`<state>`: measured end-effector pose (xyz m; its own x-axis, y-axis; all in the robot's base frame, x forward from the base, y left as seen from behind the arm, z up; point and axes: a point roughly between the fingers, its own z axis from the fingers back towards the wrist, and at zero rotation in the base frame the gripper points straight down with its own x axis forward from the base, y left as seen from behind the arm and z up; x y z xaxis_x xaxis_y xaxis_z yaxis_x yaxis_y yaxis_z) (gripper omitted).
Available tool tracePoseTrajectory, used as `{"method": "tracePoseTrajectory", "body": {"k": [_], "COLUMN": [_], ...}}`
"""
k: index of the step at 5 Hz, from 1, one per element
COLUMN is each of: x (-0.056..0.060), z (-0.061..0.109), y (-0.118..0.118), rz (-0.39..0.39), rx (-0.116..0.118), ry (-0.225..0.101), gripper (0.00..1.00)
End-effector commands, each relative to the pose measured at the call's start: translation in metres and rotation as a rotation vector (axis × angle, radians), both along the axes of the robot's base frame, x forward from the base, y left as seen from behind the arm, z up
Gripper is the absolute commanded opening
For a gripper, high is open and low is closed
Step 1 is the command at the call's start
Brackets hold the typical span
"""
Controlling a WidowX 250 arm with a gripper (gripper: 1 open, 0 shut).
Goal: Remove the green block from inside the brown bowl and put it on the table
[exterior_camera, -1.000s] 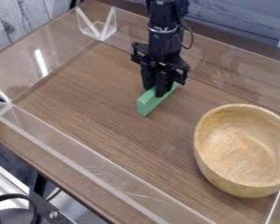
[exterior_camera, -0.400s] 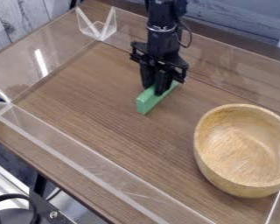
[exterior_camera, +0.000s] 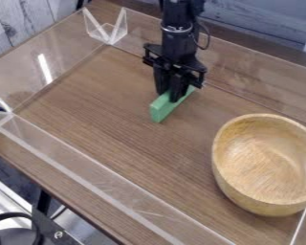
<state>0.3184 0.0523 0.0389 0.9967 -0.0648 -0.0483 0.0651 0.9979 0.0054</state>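
The green block (exterior_camera: 163,108) lies on the table (exterior_camera: 104,124), left of the brown bowl (exterior_camera: 266,163), which holds nothing. My black gripper (exterior_camera: 179,94) points straight down over the block's far end, its fingers shut on that end. The block's near end rests on the wood. The bowl sits at the lower right, well apart from the gripper.
Low clear acrylic walls (exterior_camera: 66,177) edge the tabletop along the front and left. A clear corner piece (exterior_camera: 107,27) stands at the back left. Bare wood stretches left of and in front of the block.
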Motion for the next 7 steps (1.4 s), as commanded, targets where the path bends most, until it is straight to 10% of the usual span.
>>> {"method": "tracePoseTrajectory", "body": {"k": [1,7], "x": [0.010,0.008], "z": [0.006,-0.017], "y": [0.006,0.009], "rz": [0.010,0.006], "rx": [0.012,0.012], "ry": [-0.041,-0.001], "gripper": [0.00,0.00]}}
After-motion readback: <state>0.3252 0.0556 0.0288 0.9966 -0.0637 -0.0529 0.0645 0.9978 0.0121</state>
